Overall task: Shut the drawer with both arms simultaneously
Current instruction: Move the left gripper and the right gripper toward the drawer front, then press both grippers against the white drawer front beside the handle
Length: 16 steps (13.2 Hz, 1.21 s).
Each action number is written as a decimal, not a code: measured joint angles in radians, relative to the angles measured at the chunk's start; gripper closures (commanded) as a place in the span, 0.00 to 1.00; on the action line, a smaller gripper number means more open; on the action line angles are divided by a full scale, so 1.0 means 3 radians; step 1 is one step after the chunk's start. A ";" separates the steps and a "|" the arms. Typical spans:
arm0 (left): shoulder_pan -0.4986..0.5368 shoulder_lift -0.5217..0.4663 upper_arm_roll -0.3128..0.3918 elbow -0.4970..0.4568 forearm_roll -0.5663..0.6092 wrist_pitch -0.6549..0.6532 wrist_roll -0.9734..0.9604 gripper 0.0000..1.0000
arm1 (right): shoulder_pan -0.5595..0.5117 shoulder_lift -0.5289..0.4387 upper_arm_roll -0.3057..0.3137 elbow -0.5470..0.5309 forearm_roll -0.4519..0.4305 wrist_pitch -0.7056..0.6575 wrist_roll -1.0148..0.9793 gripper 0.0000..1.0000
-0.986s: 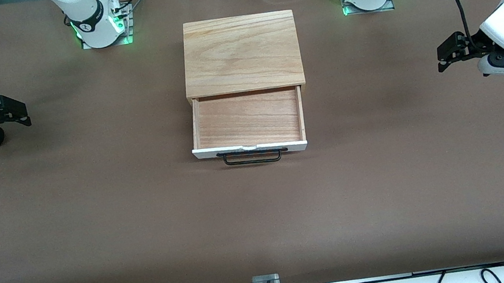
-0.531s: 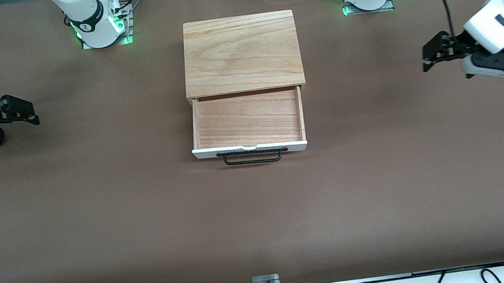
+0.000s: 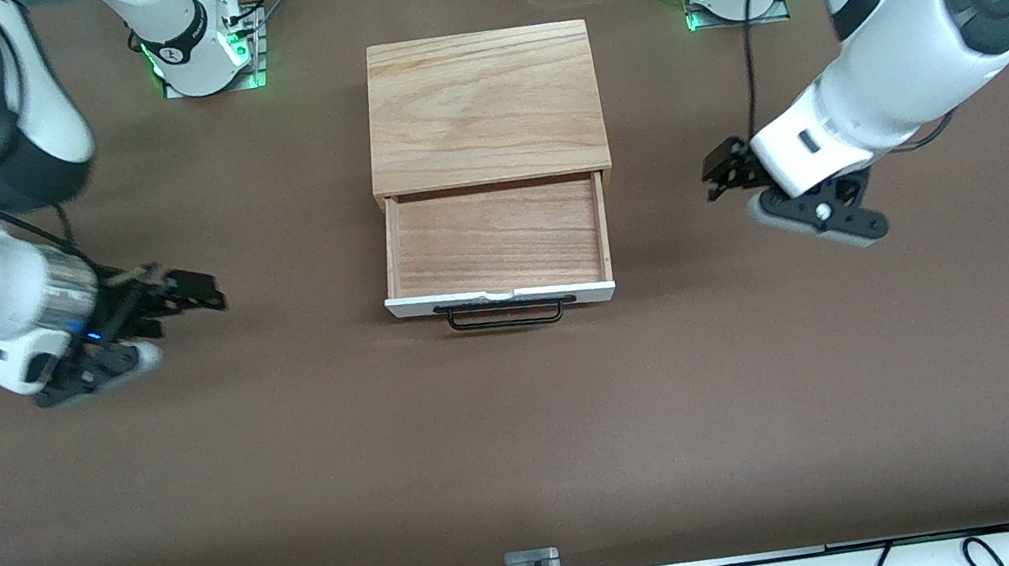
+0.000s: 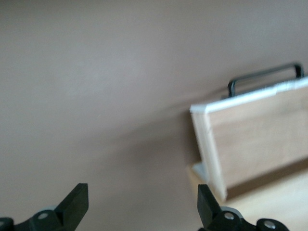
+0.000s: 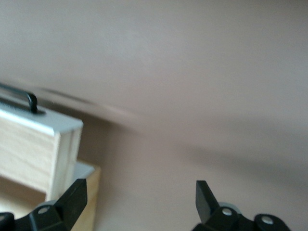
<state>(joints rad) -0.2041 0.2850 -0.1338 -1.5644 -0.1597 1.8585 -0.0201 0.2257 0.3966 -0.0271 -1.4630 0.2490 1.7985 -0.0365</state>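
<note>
Swung in fast from the table ends, left black two-finger gripper (image 3: 719, 178) and right black two-finger gripper (image 3: 198, 296) now flanking the pulled-out light-wood drawer with white front and black wire handle (image 3: 497, 254), fingers spread wide, holding nothing, over brown table (image 3: 526, 421).

Right pincer (image 5: 139, 204) fingertips spread wide apart at bottom of frame, over bare brown counter (image 5: 192, 72). Drawer (image 5: 36, 149) corner at lower left: white front, black handle (image 5: 21, 96), light-wood side.
</note>
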 measured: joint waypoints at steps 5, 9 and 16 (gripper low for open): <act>-0.0394 0.0708 -0.0003 0.0003 -0.0691 0.1075 -0.0273 0.00 | 0.0263 0.0716 0.0003 0.0488 0.0363 0.0473 0.0296 0.00; -0.0489 0.1052 -0.0003 0.0030 -0.1280 0.1493 -0.0232 0.00 | 0.0473 0.0983 0.0021 0.0538 0.0450 0.0954 0.0667 0.00; -0.0702 0.1229 0.0005 0.0107 -0.1302 0.1686 -0.0234 0.00 | 0.0799 0.1121 0.0054 0.0427 0.0485 0.1099 0.1202 0.00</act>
<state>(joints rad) -0.4148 0.6538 -0.1322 -1.5323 -0.5502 2.3642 -0.0904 0.4654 0.7328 -0.0108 -1.3348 0.3946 2.1282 0.3241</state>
